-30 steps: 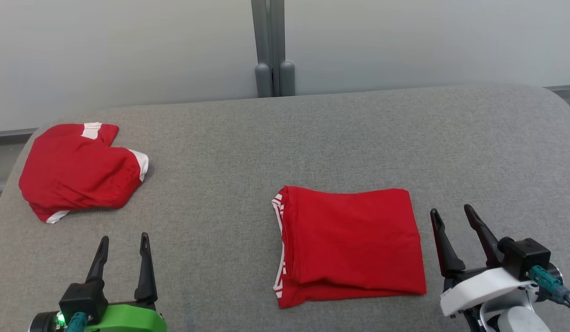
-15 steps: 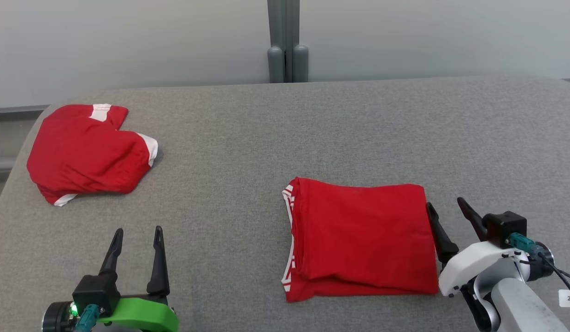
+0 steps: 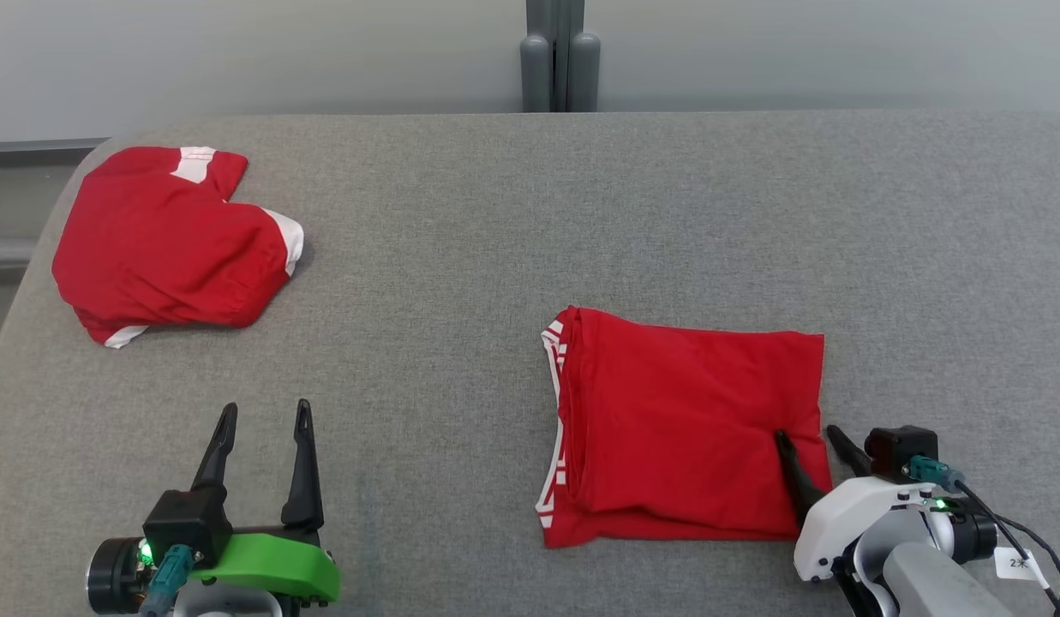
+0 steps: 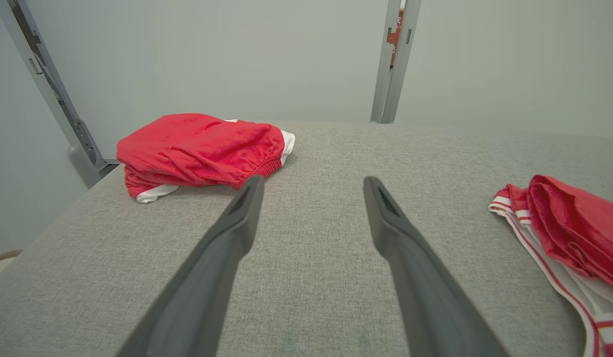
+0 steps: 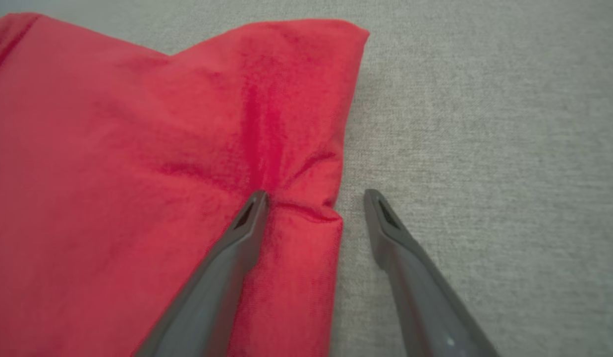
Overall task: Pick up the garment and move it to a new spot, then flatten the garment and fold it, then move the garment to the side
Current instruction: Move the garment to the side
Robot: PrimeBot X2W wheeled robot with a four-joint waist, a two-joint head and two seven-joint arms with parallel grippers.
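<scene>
Red and neatly squared, the folded soft-knit garment with white-striped trim lies on the grey fabric-covered table, right of centre and towards the near side. The right gripper straddles the garment's right-hand edge with its two dark fingers spread wide. One fingertip presses into the cloth and puckers it; the other stands over bare table just beside the fold. Nothing is held yet.

With the folding apparently done, the step in hand looks like the grasp for moving the garment aside. To do it well, the outer finger should get under all the layers (not just the top one) before the jaws close, so that the stack travels as one and does not spill open. A low, slow carry would suit it.

The left gripper, likewise wide and empty, hovers over bare table at the near left, well apart from a second, rumpled red garment with white cuffs at the far left.
</scene>
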